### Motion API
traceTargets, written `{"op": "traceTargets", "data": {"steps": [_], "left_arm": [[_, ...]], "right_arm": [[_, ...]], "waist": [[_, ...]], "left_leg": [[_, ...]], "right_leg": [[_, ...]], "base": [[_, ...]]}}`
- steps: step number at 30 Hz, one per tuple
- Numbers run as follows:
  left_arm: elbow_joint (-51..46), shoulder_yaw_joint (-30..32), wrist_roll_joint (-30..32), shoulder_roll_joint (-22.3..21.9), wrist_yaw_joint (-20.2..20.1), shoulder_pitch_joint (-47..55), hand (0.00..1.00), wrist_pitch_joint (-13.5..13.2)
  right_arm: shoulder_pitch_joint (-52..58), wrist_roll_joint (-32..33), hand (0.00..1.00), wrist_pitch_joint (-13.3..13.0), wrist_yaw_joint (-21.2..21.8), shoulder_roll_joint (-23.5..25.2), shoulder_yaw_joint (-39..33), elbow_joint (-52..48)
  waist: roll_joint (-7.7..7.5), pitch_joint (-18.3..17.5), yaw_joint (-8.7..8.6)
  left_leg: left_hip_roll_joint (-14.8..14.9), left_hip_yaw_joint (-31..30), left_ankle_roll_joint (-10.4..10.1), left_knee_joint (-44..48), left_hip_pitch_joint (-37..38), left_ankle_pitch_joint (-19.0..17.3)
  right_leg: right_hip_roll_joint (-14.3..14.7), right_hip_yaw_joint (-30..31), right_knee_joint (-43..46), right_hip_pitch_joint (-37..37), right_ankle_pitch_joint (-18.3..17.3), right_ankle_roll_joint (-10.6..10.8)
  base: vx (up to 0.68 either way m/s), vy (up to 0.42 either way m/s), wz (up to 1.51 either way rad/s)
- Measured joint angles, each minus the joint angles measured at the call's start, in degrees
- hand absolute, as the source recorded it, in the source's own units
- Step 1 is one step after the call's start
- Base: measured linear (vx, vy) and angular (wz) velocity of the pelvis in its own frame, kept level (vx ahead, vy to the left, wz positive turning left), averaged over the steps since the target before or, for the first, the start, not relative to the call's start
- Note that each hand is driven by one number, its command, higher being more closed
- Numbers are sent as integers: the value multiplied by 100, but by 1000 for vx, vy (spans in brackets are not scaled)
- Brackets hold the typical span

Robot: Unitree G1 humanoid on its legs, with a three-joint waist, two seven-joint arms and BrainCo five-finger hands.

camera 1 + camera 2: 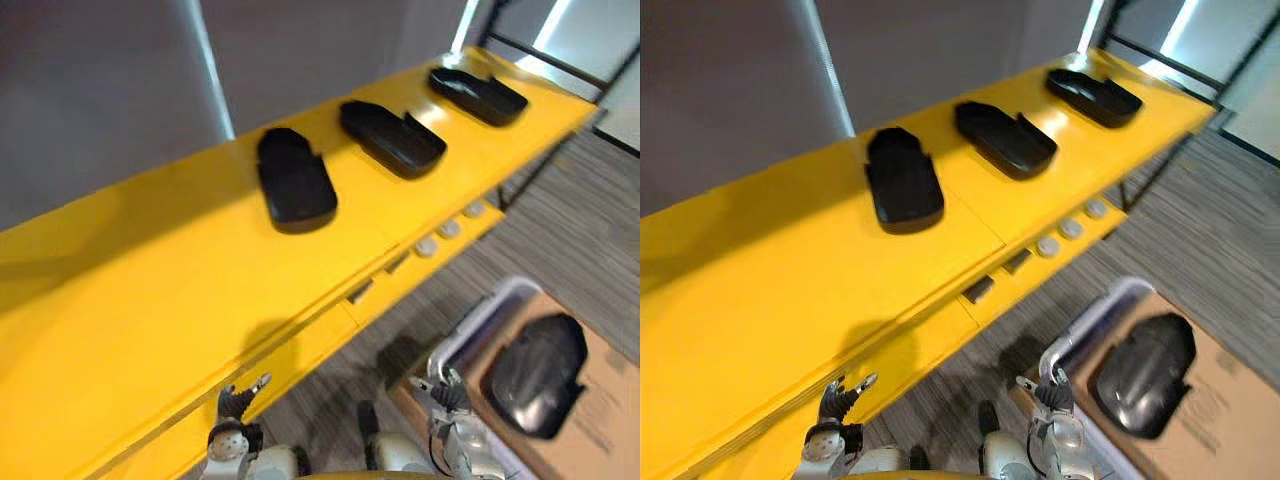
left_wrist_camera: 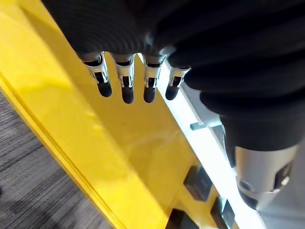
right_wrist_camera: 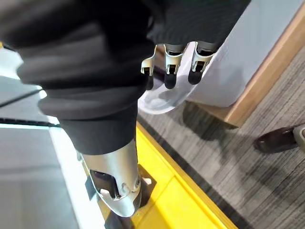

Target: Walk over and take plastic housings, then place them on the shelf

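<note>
Both hands empty, fingers loosely apart. Left hand (image 1: 232, 400) hangs by the yellow shelf (image 1: 130, 290) front edge. Three housings (image 1: 294, 178) (image 1: 392, 137) (image 1: 478, 93) lie well beyond those fingertips. Right hand (image 1: 445, 390) hangs at the white bin (image 1: 490, 310) rim, and a fourth housing (image 1: 538, 372) lies just past it.

Head stereo pair: high up, tilted steeply down over the yellow shelf (image 1: 150, 300) and carpet (image 1: 580, 190); both eyes share one scene. Left wrist camera: very close along left hand (image 2: 126, 78), facing that shelf. Right wrist camera: close along right hand (image 3: 172, 71), facing carpet.
</note>
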Motion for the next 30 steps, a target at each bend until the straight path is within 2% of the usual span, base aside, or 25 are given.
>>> {"op": "traceTargets", "data": {"steps": [1,2,3,5,6,7,8,9,10,12,16,17,18,19,20,21,22,23,24,25,27,30], "left_arm": [[1,32,1,4,0,-2,0,1],[10,64,1,41,-1,1,0,3],[19,69,0,88,-1,1,0,5],[97,71,0,193,-3,-4,0,8],[122,73,0,247,-3,-48,0,9],[164,72,-3,274,-2,-63,0,9],[263,73,-3,312,0,-59,0,9],[348,63,-3,409,-1,-61,0,13],[498,59,-7,409,1,-131,0,44],[539,5,-8,286,0,-119,0,66],[587,-154,-10,214,-8,-92,0,70],[587,-185,-10,181,-10,-86,0,70],[587,-196,-11,86,-16,-70,0,69],[577,-201,-11,7,-22,-66,0,68],[576,-202,-13,-10,-22,-67,0,68],[576,-205,-17,-15,-22,-57,0,69],[568,-203,-21,-14,-18,-55,0,68],[561,-200,-26,-11,-16,-43,0,68],[581,-195,-41,20,-19,-52,0,72],[576,-190,-85,62,-14,-50,0,75],[587,-183,-156,168,-3,-81,0,78],[631,-164,-158,184,-4,-88,0,89]], "right_arm": [[4,-11,0,19,1,-3,3,1],[29,-56,0,57,5,-7,8,19],[31,-59,0,63,4,-23,51,59],[8,-64,0,65,5,-42,145,257],[-73,-65,0,73,10,-78,208,463],[-118,-64,0,81,10,-90,213,547],[-196,-64,0,85,10,-123,226,644],[-335,-66,0,92,3,-155,242,752],[-480,-64,0,88,-1,-296,290,854],[-494,-64,0,96,-2,-466,333,941],[-309,-59,0,84,-105,-599,319,941],[-289,-59,0,84,-105,-631,319,942],[-220,-56,0,85,-107,-652,307,947],[-184,-54,0,90,-109,-713,251,962],[-188,-53,0,89,-111,-716,185,961],[-182,-48,0,88,-123,-720,138,961],[-146,-46,0,89,-121,-715,142,963],[-137,-42,0,88,-122,-704,142,962],[-145,-31,0,87,-121,-688,138,981],[-131,14,0,86,-135,-637,145,983],[-82,140,0,84,-129,-471,100,977],[-8,288,0,74,-152,-457,-63,889]], "waist": [[-16,-9,25],[89,45,77],[78,39,71],[102,43,46],[55,19,57],[98,31,72],[21,-11,98],[-91,-77,107],[28,-16,57],[139,-27,84],[237,14,75],[262,29,64],[260,60,63],[231,82,66],[239,106,67],[272,135,62],[302,138,83],[339,132,85],[403,155,93],[406,135,92],[266,153,78],[200,111,75]], "left_leg": [[34,160,22,-36,50,13],[110,485,58,-127,175,41],[220,675,60,-127,245,47],[312,916,44,-160,259,100],[387,1104,-10,-173,241,152],[422,1202,-41,-181,220,177],[438,1312,-93,-184,184,231],[398,1334,-146,-135,59,294],[478,1140,-207,-88,-54,407],[647,786,-335,-47,-4,492],[1150,506,-366,748,44,485],[1151,301,-395,889,3,514],[1055,-247,-495,1103,-167,551],[711,-916,-594,973,-182,462],[550,-1202,-638,871,-178,425],[219,-1647,-663,558,-180,408],[25,-2004,-692,113,-162,426],[-48,-2156,-725,-143,-137,457],[-81,-2199,-554,-369,-82,575],[-93,-2100,-555,-418,-36,572],[-178,-1861,-435,-448,-36,509],[-318,-1654,-308,-522,118,495]], "right_leg": [[-89,-273,197,-20,-52,13],[-197,-732,603,41,-242,-57],[-219,-993,863,198,-414,-85],[-310,-1251,1121,483,-731,-117],[-401,-1462,1139,704,-900,-79],[-465,-1618,1068,824,-964,-45],[-579,-1868,767,1027,-951,-45],[-659,-1999,188,1154,-927,110],[-443,-1863,-159,1177,-684,144],[-204,-1608,-442,1309,-502,33],[219,-1149,-419,1438,-574,-198],[247,-1074,-411,1494,-587,-219],[243,-907,-368,1508,-586,-247],[185,-669,-331,1465,-582,-253],[153,-576,-340,1462,-580,-252],[116,-374,-364,1458,-567,-241],[114,-195,-392,1433,-551,-216],[140,-111,-411,1399,-529,-178],[202,83,-468,1370,-488,-97],[171,144,-527,1393,-445,-37],[99,320,-841,1477,-241,95],[-51,442,-1131,1614,-107,210]], "base": [[-156,150,-149],[-117,97,-120],[-113,78,-111],[-103,-35,-78],[-108,-89,-79],[-76,-98,-84],[-87,-183,-91],[-80,-217,-102],[-82,-281,-83],[-7,-260,-76],[-24,-204,-67],[29,-107,-67],[63,-29,-72],[63,11,-81],[17,67,-86],[1,105,-86],[-1,125,-87],[11,223,-89],[8,167,-67],[42,200,-63],[114,164,-45],[139,176,-33]]}}
